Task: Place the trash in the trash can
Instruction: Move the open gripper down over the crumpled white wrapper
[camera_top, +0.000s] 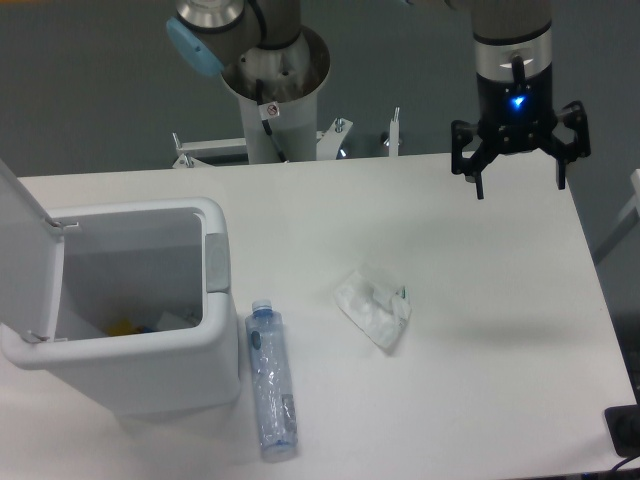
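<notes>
Claw (520, 180) hangs wide and empty, wrapper (373, 306) and bottle (270, 381) below-left, both outside the open trash can (215, 330).

Silver-grey arm joints with a light-blue cap (193, 45); the black hand (520, 180) has spidery fingers and a glowing blue light.

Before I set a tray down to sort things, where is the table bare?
Bare: the right side past the crumpled wrapper under the open gripper, and the far strip behind the trash can. Crowded: front left, where the crushed bottle lies against the can.
</notes>
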